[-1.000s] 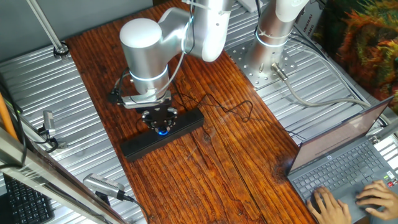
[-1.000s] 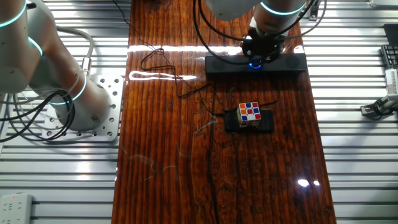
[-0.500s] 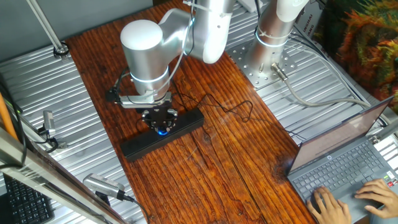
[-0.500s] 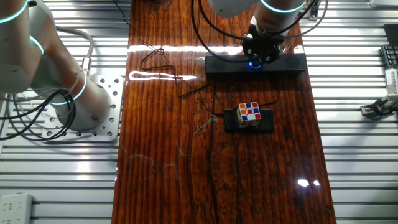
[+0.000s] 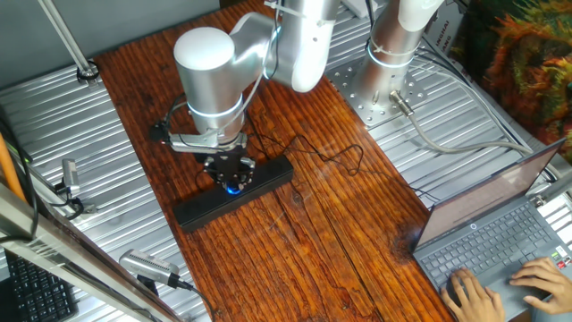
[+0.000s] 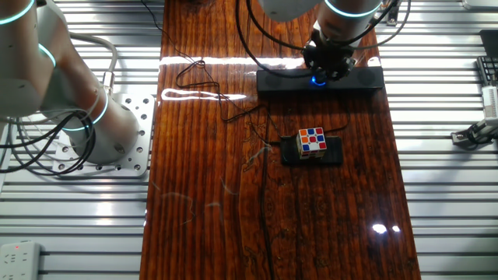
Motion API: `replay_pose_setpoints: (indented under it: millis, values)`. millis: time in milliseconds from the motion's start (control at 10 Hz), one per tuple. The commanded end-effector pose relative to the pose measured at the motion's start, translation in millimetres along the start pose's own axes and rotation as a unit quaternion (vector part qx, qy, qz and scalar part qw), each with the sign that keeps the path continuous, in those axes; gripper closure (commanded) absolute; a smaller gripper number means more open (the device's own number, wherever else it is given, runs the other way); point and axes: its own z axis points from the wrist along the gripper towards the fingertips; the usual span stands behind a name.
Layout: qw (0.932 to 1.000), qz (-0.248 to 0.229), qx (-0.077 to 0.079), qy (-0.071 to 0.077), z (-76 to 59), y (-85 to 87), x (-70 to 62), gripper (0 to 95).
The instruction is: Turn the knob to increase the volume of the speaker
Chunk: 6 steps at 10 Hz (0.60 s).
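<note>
The speaker (image 5: 201, 207) is a long slim black bar lying across the wooden table; it also shows in the other fixed view (image 6: 280, 81). Its knob (image 5: 234, 188) glows blue at the bar's middle, seen as a blue spot in the other fixed view (image 6: 317, 79). My gripper (image 5: 231, 176) points straight down over the knob, its black fingers closed around it. The gripper (image 6: 325, 68) hides most of the knob. A thin black cable (image 5: 335, 161) runs from the speaker across the wood.
A multicoloured cube (image 6: 312, 141) sits on a small black square pad (image 6: 334, 153) in front of the speaker. A laptop (image 5: 496, 228) with a person's hands on it is at the right. A second robot base (image 6: 101, 132) stands at the upper right.
The wrist has rotated a little about the knob: the side bracket on the gripper has swung slightly. The speaker and cube have not moved.
</note>
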Motion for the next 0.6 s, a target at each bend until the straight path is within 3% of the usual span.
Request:
replay_pose_setpoints:
  millis: [100, 600]
  values:
    - [0.9997, 0.024, 0.0, 0.001, 0.0, 0.0, 0.3, 95.0]
    - [0.997, 0.078, 0.001, 0.002, -0.1, 0.0, 0.4, 95.0]
